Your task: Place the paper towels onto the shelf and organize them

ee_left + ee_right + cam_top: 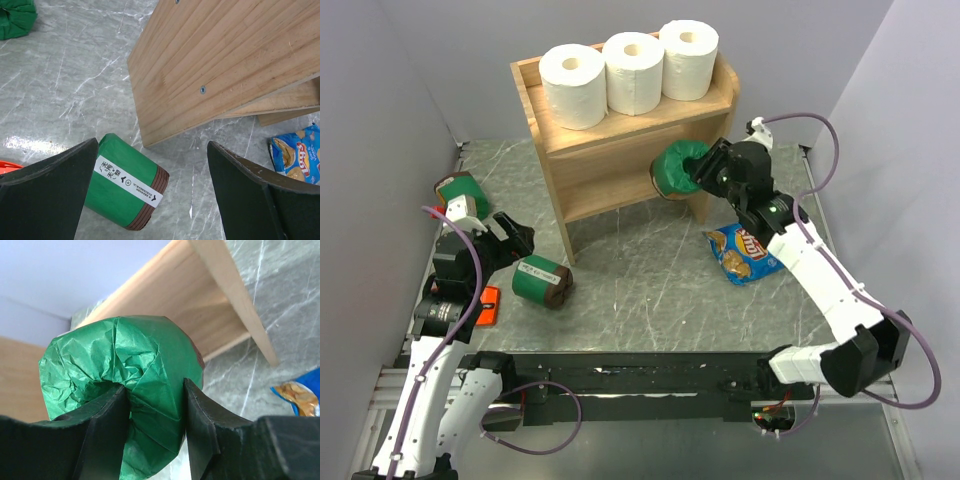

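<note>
Right gripper (154, 405): clamped on green paper-wrapped cylinder (672, 170) beside wooden 2-tier shelf (610, 150), far edge of grey table (650, 290). Left gripper (152, 150): apart. Risk: bumping shelf topples 3 white paper-towel rolls (633, 72).

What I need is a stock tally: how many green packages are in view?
3. One green package lies at the table's far left; a second lies near the open left gripper; the right gripper holds the third at the shelf's lower tier. Others may hide behind it.

Three paper towels (572, 85) (634, 72) (688, 58), three green packages (462, 193) (540, 281) (678, 168), one shelf (620, 160), one chip bag (745, 255) and one orange object (488, 305) are showing.
</note>
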`<state>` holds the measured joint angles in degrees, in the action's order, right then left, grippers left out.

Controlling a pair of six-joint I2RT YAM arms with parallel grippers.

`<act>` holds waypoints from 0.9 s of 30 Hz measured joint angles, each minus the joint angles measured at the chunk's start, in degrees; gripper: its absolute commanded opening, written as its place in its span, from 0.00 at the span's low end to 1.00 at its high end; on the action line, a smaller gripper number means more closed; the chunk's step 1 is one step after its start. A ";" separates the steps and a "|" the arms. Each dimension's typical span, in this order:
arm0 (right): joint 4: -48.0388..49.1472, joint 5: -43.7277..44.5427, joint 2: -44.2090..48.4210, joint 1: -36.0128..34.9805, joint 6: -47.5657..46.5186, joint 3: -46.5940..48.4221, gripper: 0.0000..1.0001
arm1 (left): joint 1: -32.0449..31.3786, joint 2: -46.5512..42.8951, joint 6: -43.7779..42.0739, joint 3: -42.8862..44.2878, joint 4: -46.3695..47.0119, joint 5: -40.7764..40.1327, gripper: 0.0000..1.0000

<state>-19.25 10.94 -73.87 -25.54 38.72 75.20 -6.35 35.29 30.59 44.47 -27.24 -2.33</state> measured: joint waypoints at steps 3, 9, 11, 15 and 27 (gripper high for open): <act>0.57 2.45 -2.43 -0.37 1.53 1.46 0.36 | 0.00 0.00 0.02 0.00 0.02 0.09 0.96; 1.22 6.45 -6.27 -0.85 4.28 3.39 0.36 | 0.00 0.02 0.00 0.00 0.00 0.13 0.97; 1.33 7.61 -6.60 -0.98 5.01 3.89 0.35 | 0.00 0.02 0.02 0.00 0.02 0.13 0.96; 1.86 9.92 -7.72 -1.20 6.49 5.03 0.35 | 0.00 0.02 0.00 0.00 0.02 0.13 0.96; 2.08 13.70 -12.28 -1.22 10.10 8.59 0.41 | 0.00 0.04 0.02 0.00 0.02 0.13 0.96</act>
<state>-17.17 24.64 -86.15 -26.76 48.82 83.79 -6.35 35.33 30.61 44.47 -27.22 -2.20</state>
